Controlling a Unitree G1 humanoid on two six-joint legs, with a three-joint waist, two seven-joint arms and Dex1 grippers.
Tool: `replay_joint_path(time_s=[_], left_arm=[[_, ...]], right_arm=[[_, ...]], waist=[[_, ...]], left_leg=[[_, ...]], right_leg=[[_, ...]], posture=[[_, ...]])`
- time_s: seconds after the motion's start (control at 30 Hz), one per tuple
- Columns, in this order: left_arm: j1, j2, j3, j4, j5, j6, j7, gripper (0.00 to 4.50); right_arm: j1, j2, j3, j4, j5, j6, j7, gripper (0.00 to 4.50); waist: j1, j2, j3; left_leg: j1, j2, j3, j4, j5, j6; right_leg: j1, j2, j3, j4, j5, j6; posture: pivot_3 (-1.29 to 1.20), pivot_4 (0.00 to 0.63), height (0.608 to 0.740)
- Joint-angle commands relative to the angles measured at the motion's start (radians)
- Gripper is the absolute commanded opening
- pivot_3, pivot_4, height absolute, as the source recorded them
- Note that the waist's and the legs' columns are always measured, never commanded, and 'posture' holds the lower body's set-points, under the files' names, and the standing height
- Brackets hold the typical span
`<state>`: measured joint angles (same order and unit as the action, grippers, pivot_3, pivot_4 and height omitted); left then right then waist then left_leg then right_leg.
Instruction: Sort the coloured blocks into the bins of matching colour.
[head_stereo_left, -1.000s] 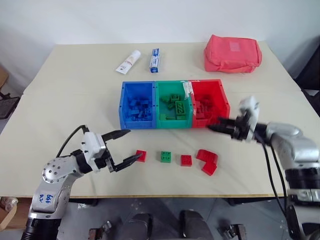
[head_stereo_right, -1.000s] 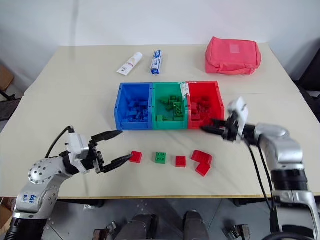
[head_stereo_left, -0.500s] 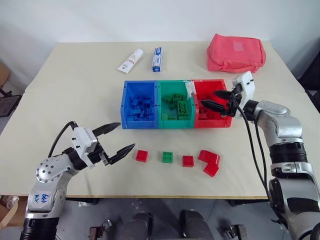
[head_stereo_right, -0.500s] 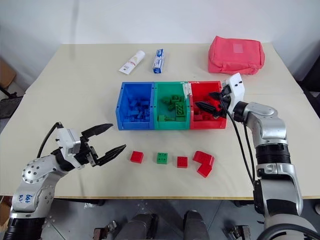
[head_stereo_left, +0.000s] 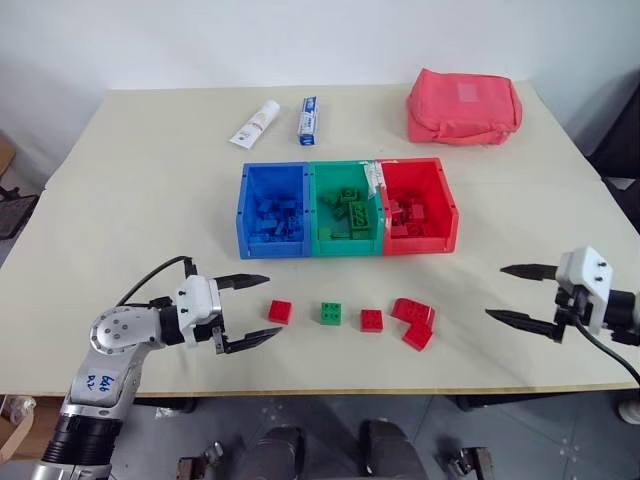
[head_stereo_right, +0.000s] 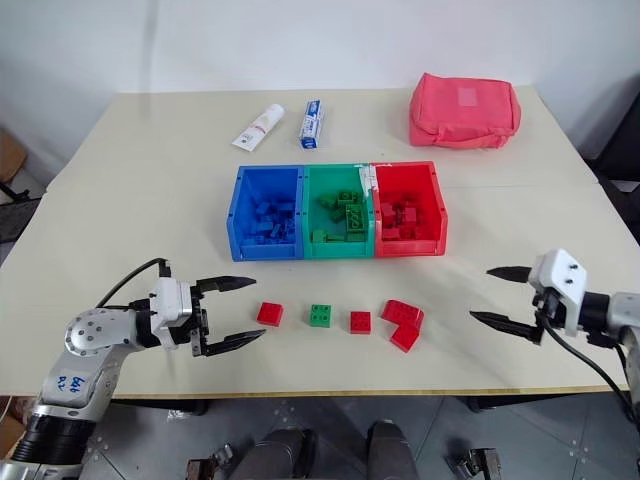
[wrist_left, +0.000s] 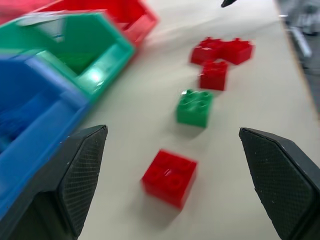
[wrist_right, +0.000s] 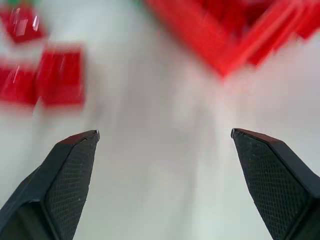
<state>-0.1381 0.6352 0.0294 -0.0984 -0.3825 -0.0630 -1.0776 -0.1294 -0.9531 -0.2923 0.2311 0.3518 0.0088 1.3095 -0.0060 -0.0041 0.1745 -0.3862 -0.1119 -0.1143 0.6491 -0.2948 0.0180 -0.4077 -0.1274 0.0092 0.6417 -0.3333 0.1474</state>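
in the left eye view, my right gripper (head_stereo_left: 520, 293) now sits low near the table's right edge, well apart from the red bin (head_stereo_left: 419, 206); a second ago it was at that bin's front wall with its fingers closed, and half a second ago it was spread over the bin. its fingers now stand wide with nothing between them, so i judge a red block has just been delivered. my left gripper (head_stereo_left: 252, 311) has dropped slightly and is also spread and empty, aimed at the nearest red block (head_stereo_left: 281, 311). in the right eye view, the row on the table reads: red block, green block (head_stereo_right: 321, 315), a second red block (head_stereo_right: 361, 321), then a red pair (head_stereo_right: 402, 320) touching each other, all in front of the three bins. in the left wrist view, the nearest red block lies between the open fingers (wrist_left: 80, 172) but ahead of them. in the right wrist view, the open fingers (wrist_right: 70, 172) frame bare table, with blurred red blocks beyond. five blocks remain to sort.
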Motion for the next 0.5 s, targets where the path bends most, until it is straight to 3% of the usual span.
replay_joint_path(time_s=[0.03,0.27,0.47,0.5], left_arm=[[-0.009,0.003,-0.027,0.012,0.016,-0.031,-0.039,4.5],[-0.016,0.009,-0.011,0.015,0.033,-0.061,-0.026,4.5],[0.008,0.014,0.011,-0.028,0.009,-0.045,-0.02,4.5],[0.011,0.015,0.011,-0.034,0.011,-0.044,-0.018,4.5]], right_arm=[[0.028,-0.006,-0.02,-0.05,0.013,-0.018,-0.001,4.43],[0.008,0.065,0.108,-0.198,0.033,0.16,-0.068,4.43],[-0.059,0.151,0.271,-0.142,-0.046,0.151,-0.084,4.43],[-0.077,0.171,0.285,-0.12,-0.056,0.138,-0.091,4.26]], waist=[[-0.001,0.0,0.0],[0.007,0.0,0.0],[0.008,0.0,0.0],[0.006,0.0,0.0]], left_leg=[[0.0,0.0,0.0,0.0,0.0,0.0],[0.0,0.001,-0.001,0.001,0.0,0.0],[-0.001,0.0,-0.001,0.001,0.0,0.0],[-0.001,0.0,-0.002,0.001,0.0,0.0]], right_leg=[[0.0,0.0,0.0,0.0,0.0,0.0],[0.0,0.0,0.0,0.0,0.0,0.0],[0.0,-0.001,-0.001,0.0,0.0,0.0],[0.0,-0.001,-0.001,0.0,0.0,0.0]], posture=[[0.0,0.15,0.74],[0.0,0.15,0.74],[0.0,0.15,0.74],[0.0,0.15,0.74]])
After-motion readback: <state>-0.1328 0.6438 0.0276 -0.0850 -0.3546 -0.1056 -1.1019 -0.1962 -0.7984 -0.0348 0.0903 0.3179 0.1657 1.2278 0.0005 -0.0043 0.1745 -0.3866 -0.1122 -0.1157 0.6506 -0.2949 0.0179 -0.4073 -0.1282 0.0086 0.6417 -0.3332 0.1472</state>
